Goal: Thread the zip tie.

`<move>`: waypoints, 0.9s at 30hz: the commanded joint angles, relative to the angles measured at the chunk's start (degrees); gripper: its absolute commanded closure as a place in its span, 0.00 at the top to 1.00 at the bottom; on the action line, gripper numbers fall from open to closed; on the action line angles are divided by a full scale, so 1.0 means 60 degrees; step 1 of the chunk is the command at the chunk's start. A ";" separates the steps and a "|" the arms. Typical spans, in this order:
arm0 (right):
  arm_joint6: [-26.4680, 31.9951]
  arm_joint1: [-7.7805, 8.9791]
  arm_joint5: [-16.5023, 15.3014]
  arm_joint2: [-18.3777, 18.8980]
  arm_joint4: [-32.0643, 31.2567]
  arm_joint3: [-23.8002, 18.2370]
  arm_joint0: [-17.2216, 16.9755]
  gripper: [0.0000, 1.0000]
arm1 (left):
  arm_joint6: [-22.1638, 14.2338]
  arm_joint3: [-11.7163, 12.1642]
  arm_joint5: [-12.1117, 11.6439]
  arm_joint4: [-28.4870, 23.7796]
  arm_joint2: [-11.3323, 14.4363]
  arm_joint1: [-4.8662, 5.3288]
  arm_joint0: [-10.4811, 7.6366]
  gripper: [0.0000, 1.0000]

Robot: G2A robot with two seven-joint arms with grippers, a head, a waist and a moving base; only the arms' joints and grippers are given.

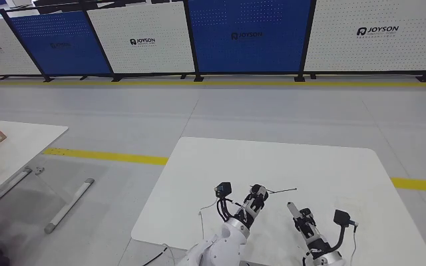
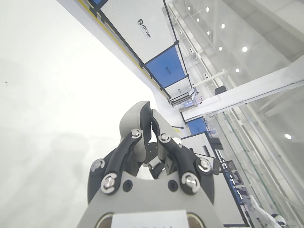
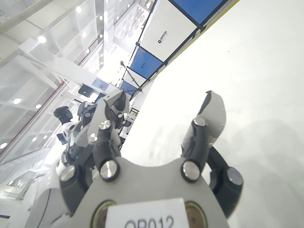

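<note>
A thin black zip tie [image 1: 283, 192] sticks out sideways over the white table [image 1: 279, 159], one end held in my left gripper [image 1: 258, 193]. In the left wrist view that gripper [image 2: 150, 110] is shut, and a short piece of the tie [image 2: 178, 127] shows beside its fingers. My right gripper [image 1: 291, 207] sits a little nearer the table's front edge, just below the tie's free end. In the right wrist view it [image 3: 163, 96] stands open with nothing between its fingers, and the tie [image 3: 131, 77] shows as a slanted dark line beyond it.
Both arms work near the table's front edge; the far half of the table top is bare. A second white table [image 1: 26, 139] stands off to the left, with a grey bar [image 1: 70, 205] on the floor between. Blue and white panels [image 1: 246, 33] close the back.
</note>
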 commanded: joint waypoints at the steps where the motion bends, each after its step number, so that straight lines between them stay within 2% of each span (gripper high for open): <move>1: -0.0001 -0.0001 0.0005 -0.0004 -0.0002 -0.0003 0.0002 1.00 | -0.0136 -0.0074 -0.0135 -0.0156 0.0006 0.0004 0.0052 0.00; 9: 0.0010 0.0007 0.0028 0.0004 -0.0238 0.0020 0.0085 1.00 | -0.0106 -0.0108 -0.0188 -0.0281 -0.0021 -0.0001 0.0074 0.00; 13: -0.0168 0.0035 -0.0047 -0.0020 -0.1185 -0.0046 0.0094 1.00 | -0.0141 -0.0510 -0.0355 -0.1236 -0.0249 -0.0012 0.0301 0.00; 17: -0.0245 0.0060 0.0409 -0.0131 -0.2575 -0.0178 0.0175 1.00 | -0.0677 -0.0957 -0.0312 -0.1941 -0.0417 0.0025 0.0528 0.00; 19: -0.0286 0.0053 0.0495 -0.0191 -0.2720 -0.0172 0.0208 1.00 | -0.0865 -0.1095 -0.0265 -0.2152 -0.0493 0.0044 0.0597 0.00; 25: -0.0286 0.0053 0.0495 -0.0191 -0.2720 -0.0172 0.0208 1.00 | -0.0952 -0.1143 -0.0237 -0.2213 -0.0535 0.0056 0.0616 0.00; 27: -0.0512 0.0051 0.0708 -0.0167 -0.3024 -0.0145 0.0224 1.00 | -0.0954 -0.1137 -0.0245 -0.2219 -0.0533 0.0056 0.0615 0.00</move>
